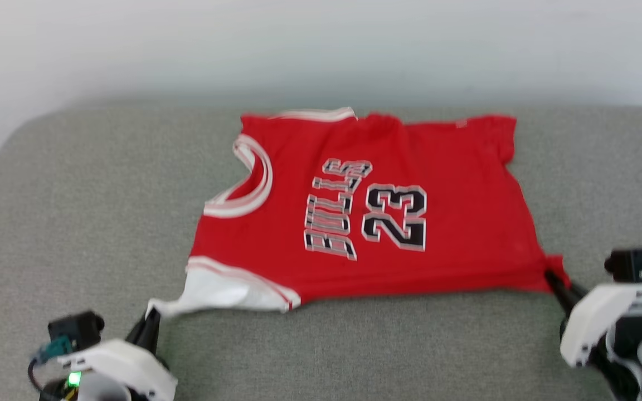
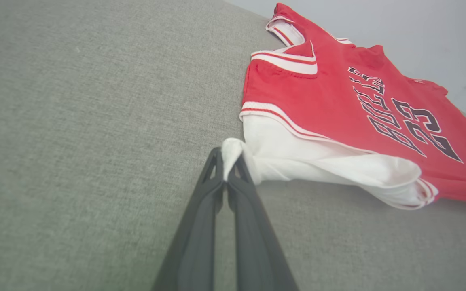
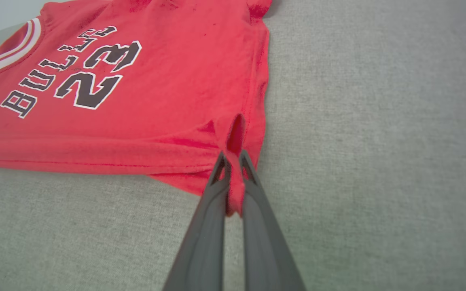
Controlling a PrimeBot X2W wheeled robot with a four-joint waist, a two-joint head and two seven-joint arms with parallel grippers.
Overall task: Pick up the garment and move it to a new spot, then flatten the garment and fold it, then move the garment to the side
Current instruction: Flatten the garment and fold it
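Observation:
The garment point(image 1: 365, 211), a red shirt with black "BULLS 23" lettering, lies spread face up on the grey cushion, collar toward the left. Its near white sleeve point(image 1: 220, 289) stretches toward my left gripper point(image 1: 151, 320), which is shut on the sleeve's tip point(image 2: 231, 151). My right gripper point(image 1: 552, 278) is shut on the red hem corner point(image 3: 235, 178) at the garment's near right. The near edge of the garment point(image 2: 338, 105) is pulled taut between the two grippers point(image 3: 233, 159). The far sleeve is folded under, mostly hidden.
The wide grey fabric cushion point(image 1: 76, 211) carries the shirt, with bare room to the left, right and front. A pale wall point(image 1: 321, 44) rises behind its far edge. The cushion's rounded left corner point(image 1: 14, 139) drops off at the far left.

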